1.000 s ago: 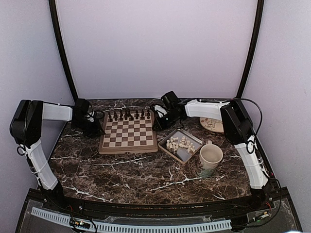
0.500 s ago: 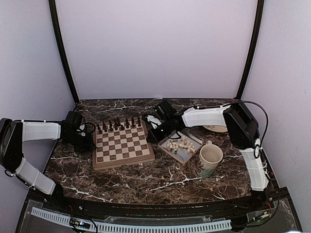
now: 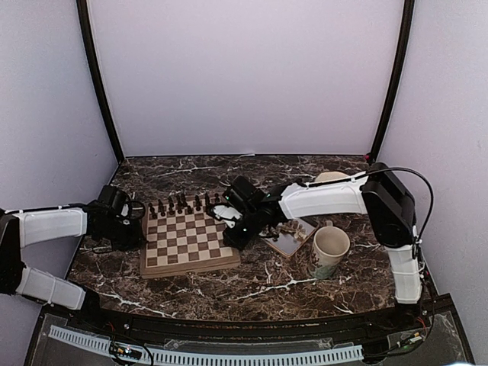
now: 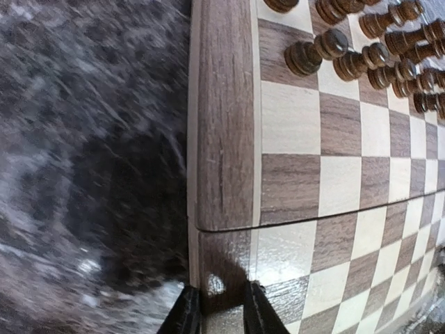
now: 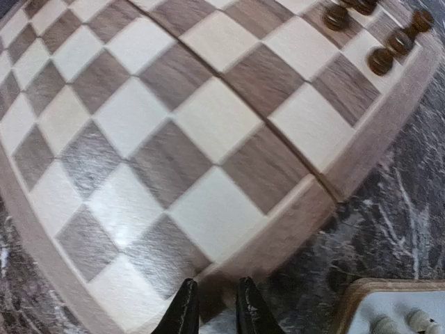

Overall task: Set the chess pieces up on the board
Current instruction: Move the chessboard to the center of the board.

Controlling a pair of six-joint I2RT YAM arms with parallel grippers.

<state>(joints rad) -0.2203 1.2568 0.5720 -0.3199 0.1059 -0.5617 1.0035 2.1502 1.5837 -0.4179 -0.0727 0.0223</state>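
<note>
left tool point(image 4: 219, 314) nearly closed, pinched on the tan rim of the board point(image 3: 191, 244) at its left edge. right tool point(image 5: 212, 311) likewise nearly closed, clamped on the rim at the board's right edge. board centre-left in the top view, slightly skewed, level over the worktop point(image 3: 229, 286); lifted or resting, cannot tell. dark brown chessmen point(image 3: 179, 204) ranked along the far edge; near ranks bare.

cream-white chess pieces point(image 5: 407, 321) loose in the grey tray point(image 5: 351, 296), just right of the board, at the lower right corner of the right wrist view. right arm point(image 3: 320, 200) clearly nearer to them. judged next: release the rim, then swing the right tool rightward to the tray.

mug point(image 3: 329, 250) right of the tray: printed motif, no legible lettering. no brand or writing readable elsewhere.
</note>
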